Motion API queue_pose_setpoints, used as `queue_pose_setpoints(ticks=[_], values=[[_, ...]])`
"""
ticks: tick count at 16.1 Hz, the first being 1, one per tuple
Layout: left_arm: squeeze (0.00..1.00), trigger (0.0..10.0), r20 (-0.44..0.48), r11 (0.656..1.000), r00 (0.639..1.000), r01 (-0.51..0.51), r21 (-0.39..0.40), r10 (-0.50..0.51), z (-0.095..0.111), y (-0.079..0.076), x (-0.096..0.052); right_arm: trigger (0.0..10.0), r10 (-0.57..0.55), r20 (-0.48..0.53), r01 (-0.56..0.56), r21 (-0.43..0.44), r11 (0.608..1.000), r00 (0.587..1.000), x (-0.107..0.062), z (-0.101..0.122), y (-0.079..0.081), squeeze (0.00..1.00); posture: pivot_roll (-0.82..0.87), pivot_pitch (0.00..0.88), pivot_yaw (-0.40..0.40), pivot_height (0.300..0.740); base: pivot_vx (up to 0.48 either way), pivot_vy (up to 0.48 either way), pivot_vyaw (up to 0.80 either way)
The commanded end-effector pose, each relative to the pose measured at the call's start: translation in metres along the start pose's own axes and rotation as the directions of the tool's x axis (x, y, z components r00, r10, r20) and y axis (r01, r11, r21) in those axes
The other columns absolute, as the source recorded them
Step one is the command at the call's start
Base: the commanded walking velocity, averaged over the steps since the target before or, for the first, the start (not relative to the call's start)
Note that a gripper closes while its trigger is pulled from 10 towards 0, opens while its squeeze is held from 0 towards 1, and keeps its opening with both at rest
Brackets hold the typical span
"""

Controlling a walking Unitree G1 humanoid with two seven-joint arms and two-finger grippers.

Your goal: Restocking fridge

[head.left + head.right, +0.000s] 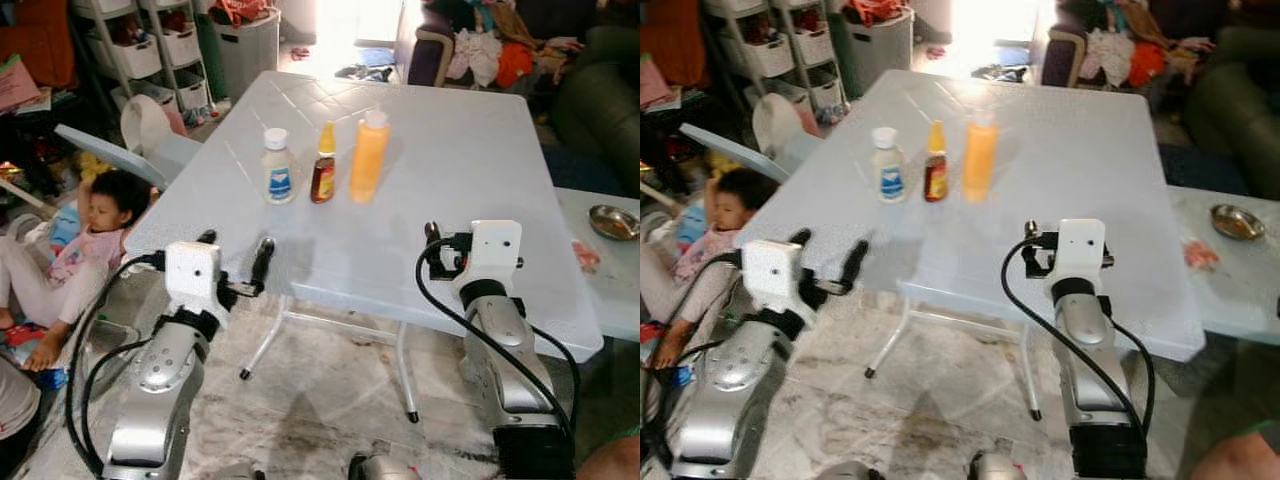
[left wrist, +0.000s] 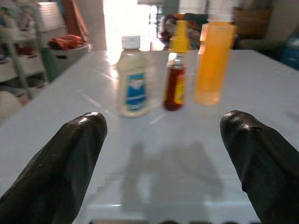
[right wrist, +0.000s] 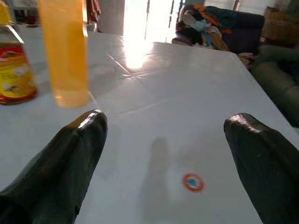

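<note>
Three bottles stand in a row near the middle of the pale table (image 1: 470, 160): a white bottle (image 1: 277, 167) with a blue label on the robot's left, a small brown sauce bottle (image 1: 323, 165) with a yellow cap just beside it, and a tall orange bottle (image 1: 368, 157) on the right. All three are upright and untouched.

The left gripper (image 2: 163, 154) hovers over the near edge of the table, fingers spread wide, aimed at the white bottle and the sauce bottle. The right gripper (image 3: 166, 158) is also wide open and empty, low over the tabletop, with the orange bottle ahead and off to its left side.

So the restocking looks barely begun: nothing is picked up and every bottle remains to be carried. A child (image 1: 85, 235) sits on the floor to the left of the table (worth minding when the robot walks). The small red round mark (image 3: 193, 182) on the tabletop is probably a sticker, though it is too blurred to be sure.
</note>
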State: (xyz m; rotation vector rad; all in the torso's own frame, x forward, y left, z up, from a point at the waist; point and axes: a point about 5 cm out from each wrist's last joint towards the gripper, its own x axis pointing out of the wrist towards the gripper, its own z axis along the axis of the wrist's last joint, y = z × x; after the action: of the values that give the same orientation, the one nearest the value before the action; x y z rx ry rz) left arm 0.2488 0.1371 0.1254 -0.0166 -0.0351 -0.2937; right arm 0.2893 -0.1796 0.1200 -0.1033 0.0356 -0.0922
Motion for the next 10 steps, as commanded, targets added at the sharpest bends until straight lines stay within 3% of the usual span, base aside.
queue_pose_setpoints(ticks=[1, 10], values=[[0.00, 10.0, 0.029, 1.000, 1.000, 0.006, 0.012, -0.007, 0.0070, 0.0007, -0.0003, 10.0, -0.011, 0.031, 0.011, -0.001, 1.000, 0.999, -0.0010, 0.0059, -0.0036, 0.00, 0.02, 0.000, -0.011, 0.740, 0.000, 0.000, 0.00], [0.00, 10.0, 0.030, 1.000, 0.999, 0.013, 0.010, -0.013, 0.0058, 0.0011, 0.0009, 10.0, 0.025, 0.046, -0.025, -0.005, 1.000, 0.999, -0.0065, 0.0071, 0.0010, 0.00, 0.01, 0.000, -0.009, 0.740, 0.027, 0.000, 0.00]])
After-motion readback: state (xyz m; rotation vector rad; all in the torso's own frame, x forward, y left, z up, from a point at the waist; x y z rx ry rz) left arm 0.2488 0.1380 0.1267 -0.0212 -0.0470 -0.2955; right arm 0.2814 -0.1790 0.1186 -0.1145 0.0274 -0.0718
